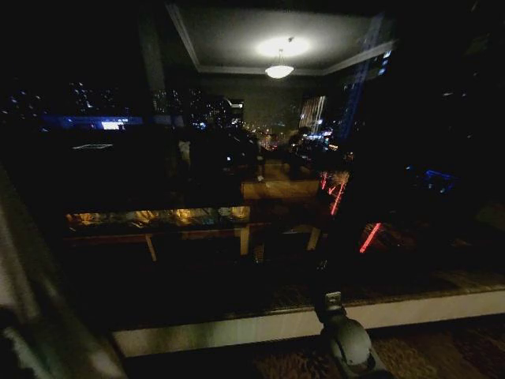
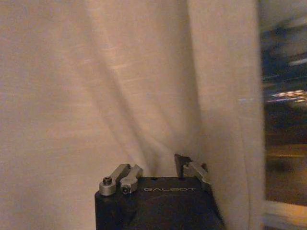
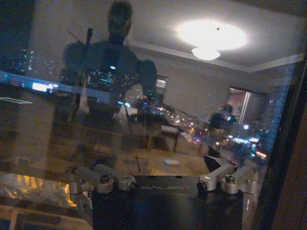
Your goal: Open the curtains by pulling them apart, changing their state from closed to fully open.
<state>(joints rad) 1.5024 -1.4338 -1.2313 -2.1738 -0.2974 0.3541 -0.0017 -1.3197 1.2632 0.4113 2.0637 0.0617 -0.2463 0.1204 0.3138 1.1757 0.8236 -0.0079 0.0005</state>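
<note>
Left claw point(image 2: 158, 167), pinched on a curtain point(image 2: 120, 86) fold out of head view, clears window point(image 3: 158, 96); right claw point(image 3: 165, 179) spread wide, facing glass.

left pincer point(image 2: 158, 168) tips buried in curtains point(image 2: 96, 86) | window edge blurred

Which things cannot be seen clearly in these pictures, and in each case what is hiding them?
- Left gripper, left wrist view: the fingertips are buried in the curtain folds, so a grip cannot be confirmed.
- Curtain's full extent: cut off by the frame edges in the left wrist view.
- Head view: the window glass is too dark to tell how far the curtains are apart.
</note>
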